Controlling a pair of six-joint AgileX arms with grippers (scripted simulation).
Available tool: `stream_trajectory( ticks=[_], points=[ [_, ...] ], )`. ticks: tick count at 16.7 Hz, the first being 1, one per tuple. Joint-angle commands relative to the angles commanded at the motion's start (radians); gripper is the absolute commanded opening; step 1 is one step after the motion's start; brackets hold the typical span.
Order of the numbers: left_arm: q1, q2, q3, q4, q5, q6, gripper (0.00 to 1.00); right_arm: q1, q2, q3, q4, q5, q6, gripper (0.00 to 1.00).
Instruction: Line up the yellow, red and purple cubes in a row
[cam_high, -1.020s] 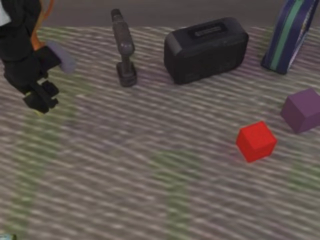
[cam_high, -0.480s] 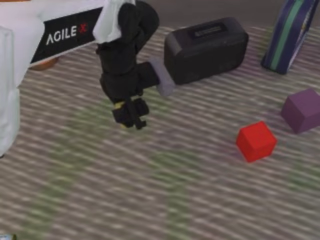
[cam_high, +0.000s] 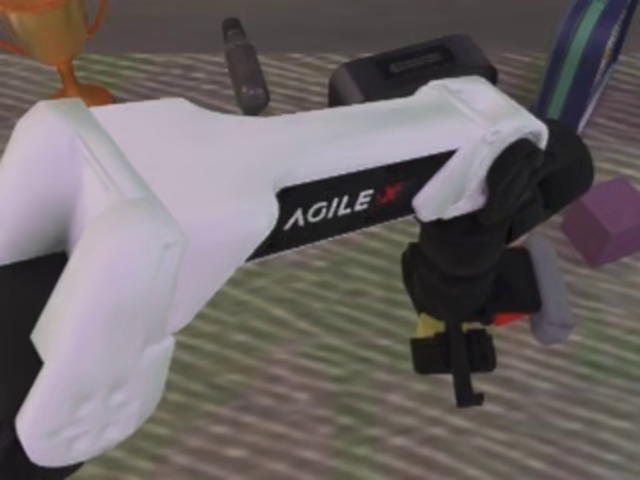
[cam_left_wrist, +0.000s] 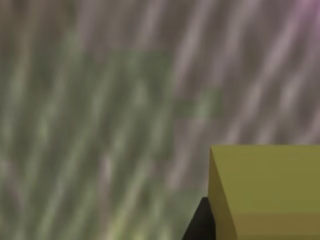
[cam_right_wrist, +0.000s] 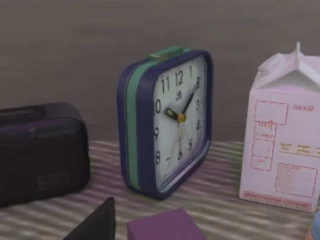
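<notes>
My left arm stretches across the table in the top view, and its gripper (cam_high: 452, 352) is shut on the small yellow cube (cam_high: 428, 325). The left wrist view shows that yellow cube (cam_left_wrist: 265, 190) against a black finger (cam_left_wrist: 200, 227), above the mat. The red cube (cam_high: 510, 318) is almost wholly hidden behind the left gripper; only a sliver shows. Further right, the purple cube (cam_high: 605, 220) rests on the table on its own. The right arm is out of the top view. Its wrist view has the purple cube (cam_right_wrist: 162, 225) close beside a dark part of my right gripper (cam_right_wrist: 97, 222).
Along the back stand an orange trophy (cam_high: 60, 40), a dark handled tool (cam_high: 245, 70), a black speaker (cam_high: 420, 65) and a blue-green alarm clock (cam_high: 585, 60). A white milk carton (cam_right_wrist: 282, 135) stands beside the clock (cam_right_wrist: 165, 120).
My left arm has swept from the table's far left to the right, carrying the yellow cube. It now covers most of the red cube. The purple cube has not moved.
</notes>
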Motion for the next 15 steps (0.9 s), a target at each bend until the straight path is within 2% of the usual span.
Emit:
stream_trajectory(
  ticks=[2,8,15],
  points=[
    [-0.024,-0.003,0.004,-0.001,-0.001,-0.008,0.0,0.0,0.0,0.0,0.0,0.0,0.0,1.0],
    [-0.023,0.004,-0.012,0.017,0.0,-0.006,0.0,0.0,0.0,0.0,0.0,0.0,0.0,1.0],
    [-0.027,0.078,-0.136,0.221,0.0,-0.011,0.0,0.0,0.0,0.0,0.0,0.0,0.0,1.0]
  ],
)
